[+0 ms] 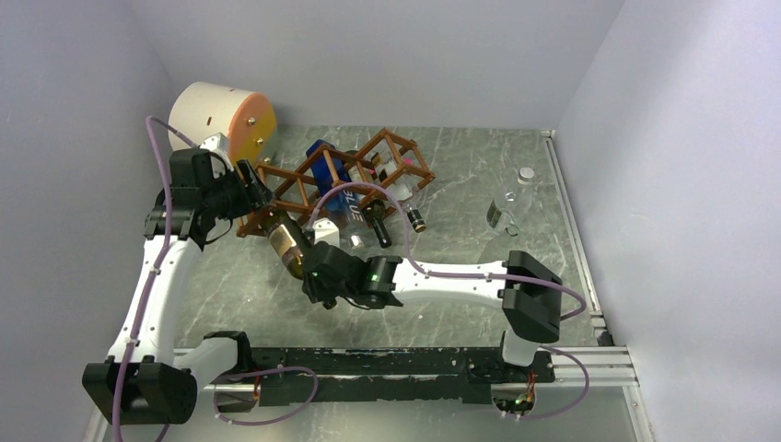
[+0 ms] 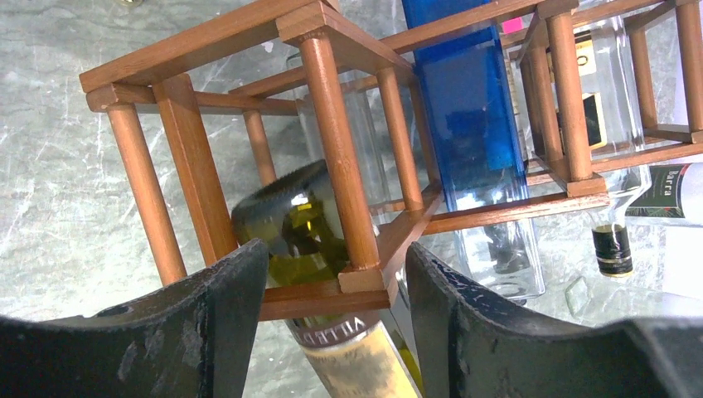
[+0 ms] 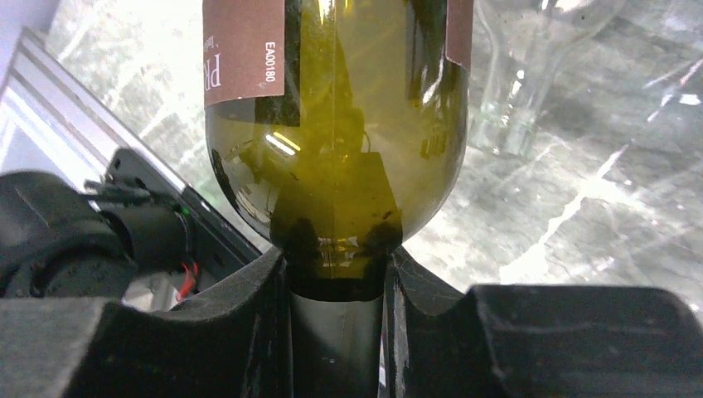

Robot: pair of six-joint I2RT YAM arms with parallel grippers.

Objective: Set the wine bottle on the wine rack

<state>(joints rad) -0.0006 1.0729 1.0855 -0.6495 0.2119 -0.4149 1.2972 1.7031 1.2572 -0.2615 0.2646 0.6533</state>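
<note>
**Right gripper** [image 3: 336,269]: jaws clamped on the neck of the wine bottle [image 3: 332,157]. The bottle lies tilted, with its base pointing toward 11 o'clock from the gripper and sitting within the rack's [image 2: 327,108] 9 o'clock end cell.

**Left gripper** [image 2: 336,257]: 2 fingers stand either side of that cell's near corner. They do not pinch it.

1 blue bottle [image 2: 468,116] lies in the rack, at 3 o'clock of that cell.

The left end cell of the wine rack [image 1: 276,180] is filled by the wine bottle [image 1: 290,244]; a blue bottle [image 1: 330,161] fills another. The drum [image 1: 216,115] blocks the rear left. The tabletop [image 1: 451,244] is open between the rack and the clear bottle [image 1: 508,207].
</note>
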